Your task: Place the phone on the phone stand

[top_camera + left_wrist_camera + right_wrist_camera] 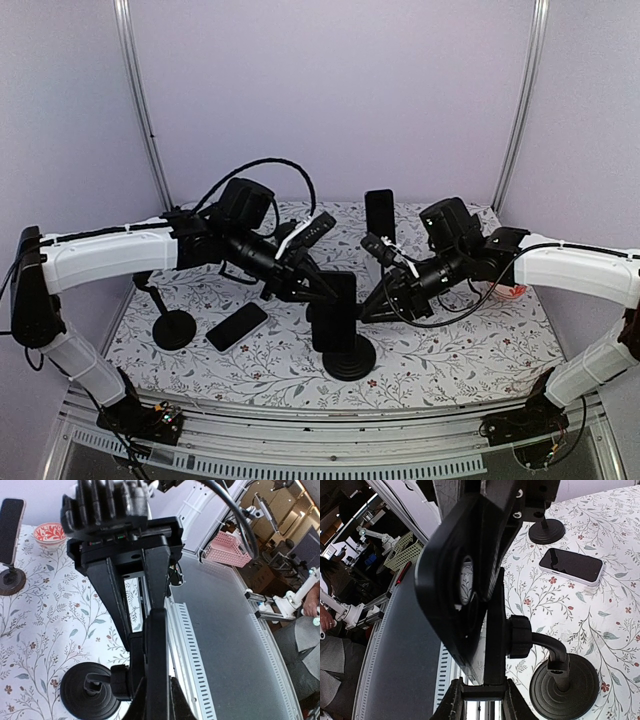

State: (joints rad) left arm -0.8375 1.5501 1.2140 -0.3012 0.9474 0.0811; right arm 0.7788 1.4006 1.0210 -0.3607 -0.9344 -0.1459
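Looking from the top, you see both claws meeting at the middle stand (350, 362). The left claw (318, 288) sits at the upper left edge of the stand's upright slab, and the right claw (378, 300) at its right edge. A phone (237, 325) lies flat to the left.

From the left wrist, your fingers (112, 600) are pinched closed on an edge-on slab (156, 660) above the stand (90, 697); you cannot tell whether it is phone or holder.

From the right wrist, the phone (455, 580) lies flat on the cloth. The fingers are hidden, so you cannot tell the grip.
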